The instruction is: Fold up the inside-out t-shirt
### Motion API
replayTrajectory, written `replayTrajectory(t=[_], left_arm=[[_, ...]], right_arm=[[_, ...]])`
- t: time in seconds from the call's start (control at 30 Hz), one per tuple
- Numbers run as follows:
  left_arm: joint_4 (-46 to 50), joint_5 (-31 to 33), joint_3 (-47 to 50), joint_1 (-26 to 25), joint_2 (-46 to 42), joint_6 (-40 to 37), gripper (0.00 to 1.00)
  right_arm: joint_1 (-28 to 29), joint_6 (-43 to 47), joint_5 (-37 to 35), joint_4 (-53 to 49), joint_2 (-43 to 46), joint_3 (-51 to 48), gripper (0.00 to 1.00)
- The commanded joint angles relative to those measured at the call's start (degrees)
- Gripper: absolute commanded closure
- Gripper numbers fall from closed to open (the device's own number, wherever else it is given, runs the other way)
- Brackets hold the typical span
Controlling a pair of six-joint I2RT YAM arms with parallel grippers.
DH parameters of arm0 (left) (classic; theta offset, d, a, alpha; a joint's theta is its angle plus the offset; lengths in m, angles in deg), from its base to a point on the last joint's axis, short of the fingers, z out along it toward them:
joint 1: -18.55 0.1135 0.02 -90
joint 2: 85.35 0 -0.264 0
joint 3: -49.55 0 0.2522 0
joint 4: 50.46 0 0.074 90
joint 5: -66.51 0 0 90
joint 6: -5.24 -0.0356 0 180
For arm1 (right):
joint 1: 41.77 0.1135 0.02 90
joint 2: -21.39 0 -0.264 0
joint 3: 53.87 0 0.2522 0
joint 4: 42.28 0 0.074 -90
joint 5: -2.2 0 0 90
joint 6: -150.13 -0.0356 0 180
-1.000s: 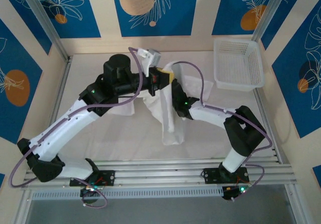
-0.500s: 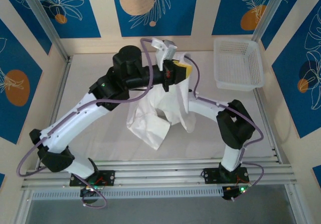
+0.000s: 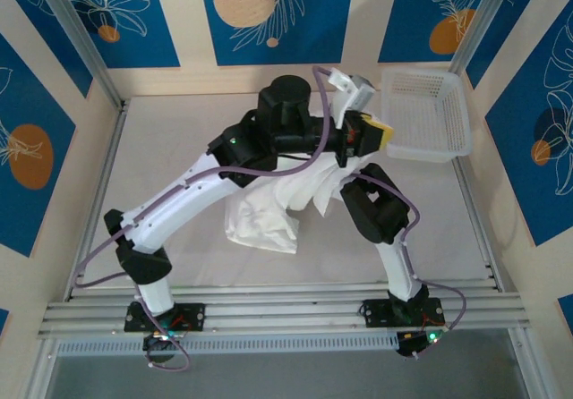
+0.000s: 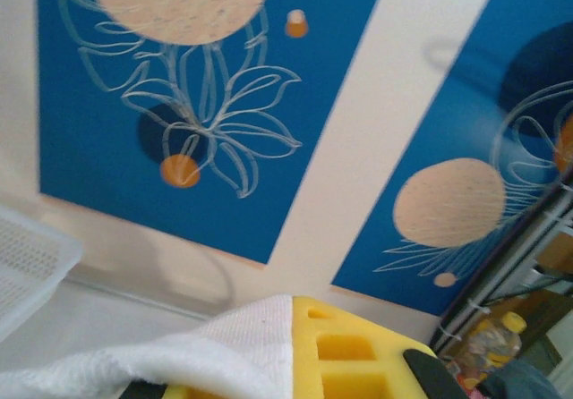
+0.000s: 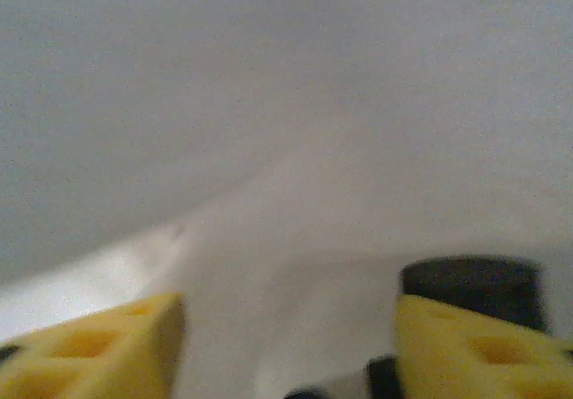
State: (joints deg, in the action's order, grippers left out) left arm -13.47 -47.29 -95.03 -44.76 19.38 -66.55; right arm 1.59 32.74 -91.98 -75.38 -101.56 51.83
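One pinch carries the inside-out t-shirt (image 3: pixel 265 224): the left gripper (image 3: pixel 366 136), clenched on its edge, holds it draped from beside the mesh basket (image 3: pixel 421 152) down to mid-table. The right gripper (image 5: pixel 286 327) is released. The cloth may slip free or snag the basket rim.

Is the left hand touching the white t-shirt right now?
Touching. The left wrist view shows the t-shirt draped over and pressed against the left hand's yellow finger, with no gap between them.
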Motion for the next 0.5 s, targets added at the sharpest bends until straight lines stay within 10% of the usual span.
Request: replayTrajectory(t=[0.0, 0.47], left_arm=[[1.3, -2.9, -4.7, -2.2, 0.0, -3.3, 1.0], [6.2, 4.1, -1.3, -3.9, -1.9, -9.9, 1.0]], right_arm=[[-0.4, -1.4, 0.9, -6.3, -3.0, 5.2, 0.19], [4.7, 2.0, -8.2, -31.3, -19.6, 20.1, 0.15]])
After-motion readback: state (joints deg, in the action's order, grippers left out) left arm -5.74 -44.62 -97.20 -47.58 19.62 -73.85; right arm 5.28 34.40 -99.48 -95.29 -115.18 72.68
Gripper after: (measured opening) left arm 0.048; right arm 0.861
